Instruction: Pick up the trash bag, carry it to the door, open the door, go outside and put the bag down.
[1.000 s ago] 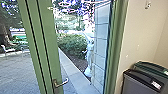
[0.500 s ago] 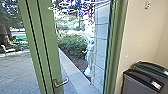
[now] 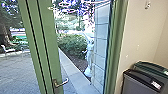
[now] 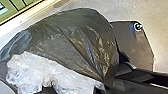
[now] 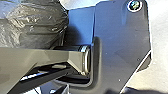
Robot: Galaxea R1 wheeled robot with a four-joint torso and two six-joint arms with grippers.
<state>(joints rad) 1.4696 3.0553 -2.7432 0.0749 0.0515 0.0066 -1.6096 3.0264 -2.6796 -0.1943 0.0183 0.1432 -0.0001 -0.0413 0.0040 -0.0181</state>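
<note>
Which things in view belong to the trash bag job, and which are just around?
Job:
- dark trash bag
- green door
- door handle
- paved yard, outside

Just around:
- grey bin
- green-topped bin
- bush
- white chair

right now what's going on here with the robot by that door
The robot is indoors, facing a green-framed door with a lever handle; a paved yard lies beyond. A dark trash bag is close beside its base, apparently being carried, though I can't tell which arm has it. The bag has not reached the yard.
</note>
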